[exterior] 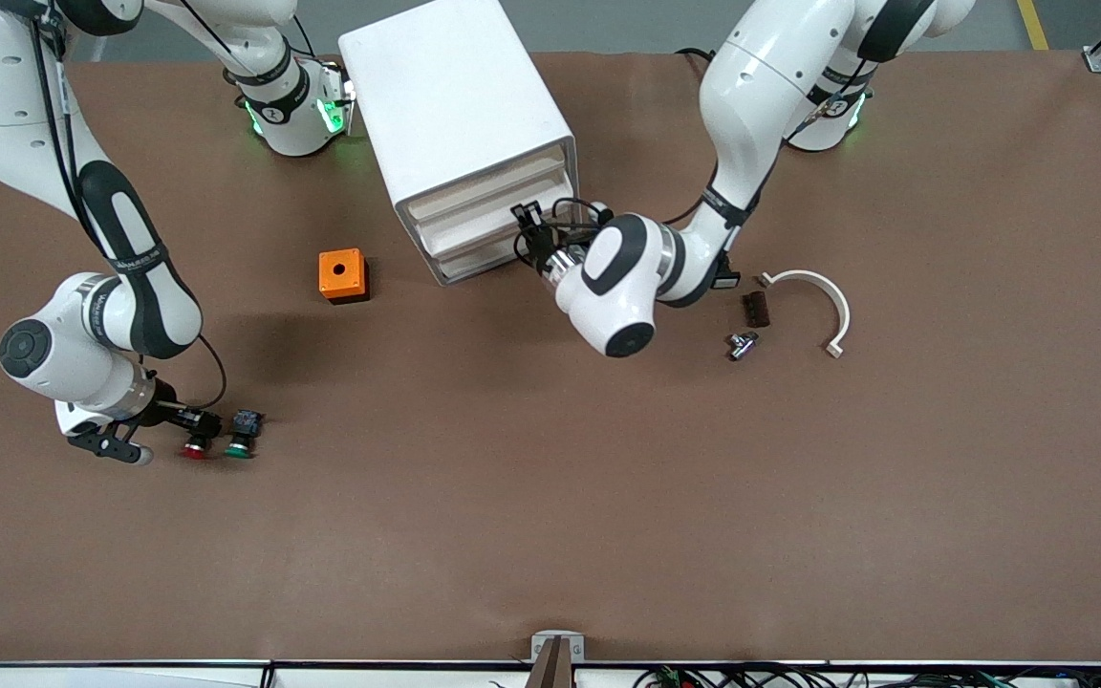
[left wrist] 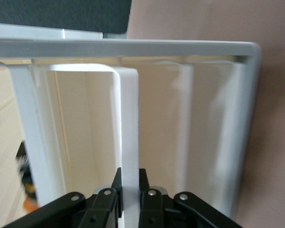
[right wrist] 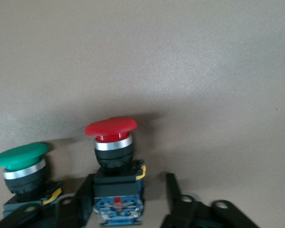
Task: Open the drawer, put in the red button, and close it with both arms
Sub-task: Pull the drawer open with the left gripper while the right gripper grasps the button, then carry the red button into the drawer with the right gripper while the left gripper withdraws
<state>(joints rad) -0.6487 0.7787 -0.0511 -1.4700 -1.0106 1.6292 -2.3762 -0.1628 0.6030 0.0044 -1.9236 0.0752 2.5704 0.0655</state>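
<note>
The white cabinet (exterior: 460, 105) stands at the robots' side of the table, its drawers (exterior: 488, 205) facing the front camera. My left gripper (exterior: 524, 222) is at a drawer front, shut on its white lip (left wrist: 129, 118); its fingers (left wrist: 117, 183) clamp the lip from both sides. The drawers look about flush in the front view. The red button (exterior: 195, 447) lies on the table toward the right arm's end, beside the green button (exterior: 241, 441). My right gripper (exterior: 189, 425) is open around the red button's dark body (right wrist: 115, 190). The red cap (right wrist: 110, 127) points away from the gripper.
An orange box with a round hole (exterior: 341, 275) stands beside the cabinet. A white curved piece (exterior: 823, 296), a small dark block (exterior: 754, 309) and a small metal part (exterior: 742, 344) lie toward the left arm's end. The green button (right wrist: 20, 166) sits close beside one right finger.
</note>
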